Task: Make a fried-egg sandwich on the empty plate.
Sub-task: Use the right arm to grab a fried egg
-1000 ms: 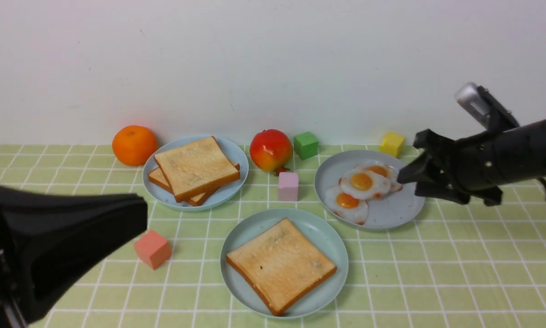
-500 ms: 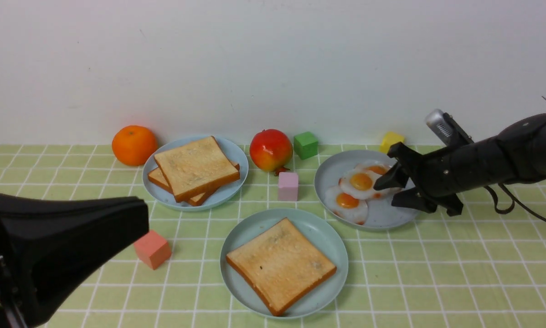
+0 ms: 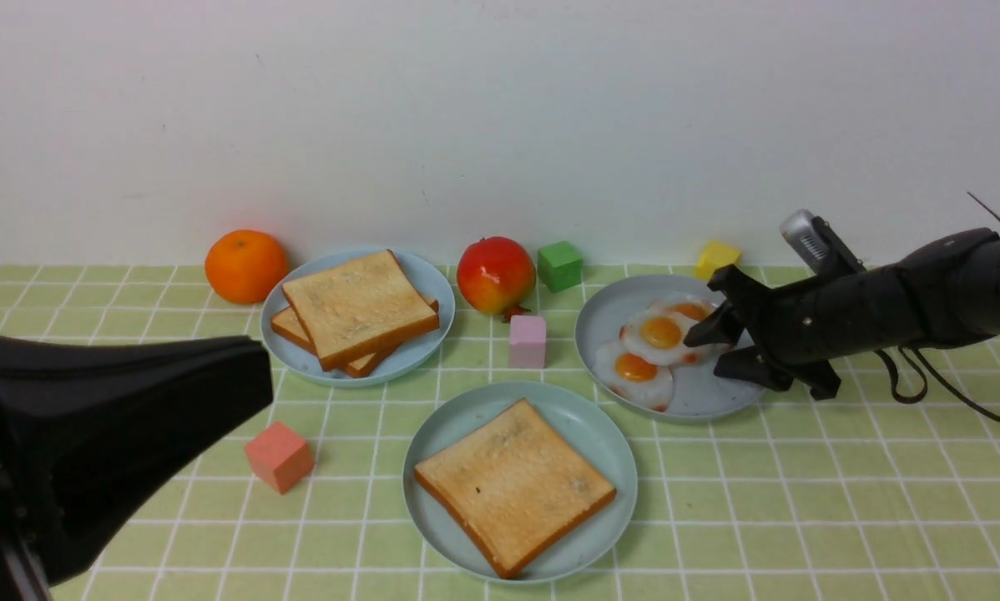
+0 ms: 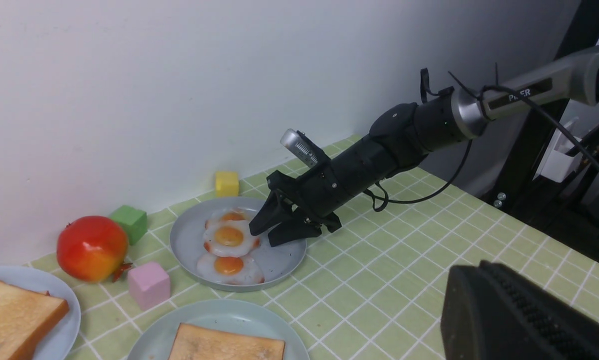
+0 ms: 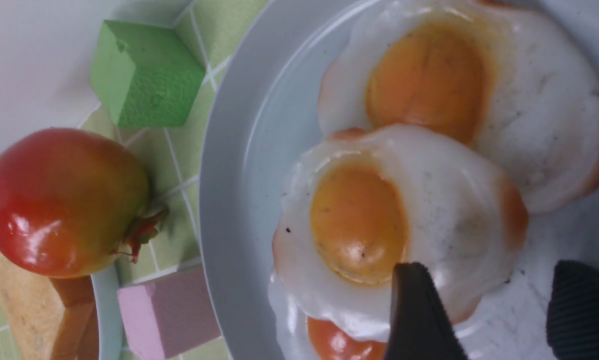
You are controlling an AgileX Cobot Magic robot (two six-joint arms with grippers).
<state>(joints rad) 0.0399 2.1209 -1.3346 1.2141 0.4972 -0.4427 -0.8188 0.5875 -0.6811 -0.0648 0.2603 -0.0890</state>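
The mint-teal plate (image 3: 604, 427) sits front centre with one toast slice (image 3: 515, 486) lying flat on it. Behind and to its right, three fried eggs overlap on a greyish-lavender plate (image 3: 717, 396). My right gripper (image 3: 704, 357) is open and low over that plate, at the right edge of the middle fried egg (image 3: 665, 334). In the right wrist view one finger (image 5: 414, 310) overlaps that egg's white (image 5: 449, 200), and the other finger is over bare plate. Nothing is held. My left gripper (image 3: 262, 388) is shut and empty, hovering at the front left.
A sky-blue plate (image 3: 433, 284) at back left holds two stacked toast slices (image 3: 358, 309). An orange (image 3: 245, 265), a red fruit (image 3: 496, 274), and green (image 3: 560, 265), yellow (image 3: 717, 257), pink (image 3: 527, 340) and salmon (image 3: 279, 457) cubes are scattered around. A wall closes the back.
My right gripper came in leftward and down from beside the egg plate to the middle egg's edge, jaws opening wider. The left arm hardly shifted.
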